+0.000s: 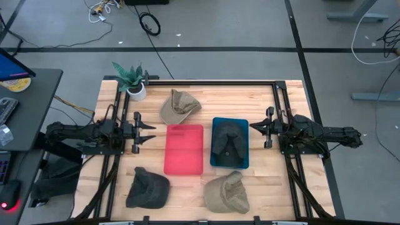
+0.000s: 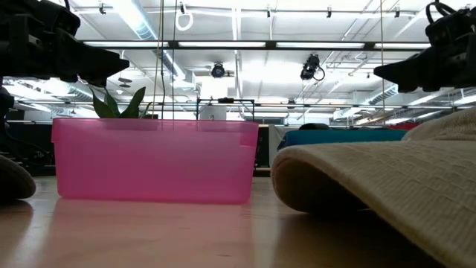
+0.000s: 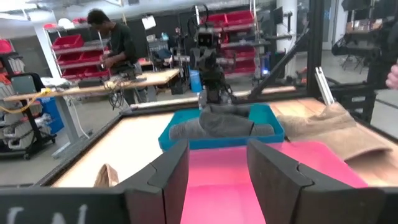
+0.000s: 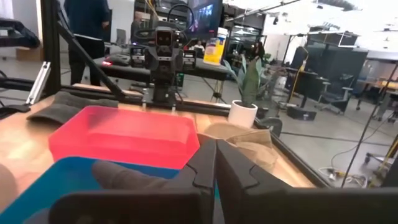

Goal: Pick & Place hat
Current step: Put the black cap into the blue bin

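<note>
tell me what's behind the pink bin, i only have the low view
Observer: A blue bin sits beside the pink bin, and it holds a dark hat.
Operator: any hats outside the bins
Observer: Three on the table: a tan hat near the plant, a dark one and a tan one at the front edge.
Operator: are the grippers holding anything
Observer: No. The left gripper is open, the right gripper is shut and empty.

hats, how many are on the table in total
4: a dark hat in the blue bin, a tan hat near the plant, a dark hat and a tan hat along the near edge. None seems hidden.
</note>
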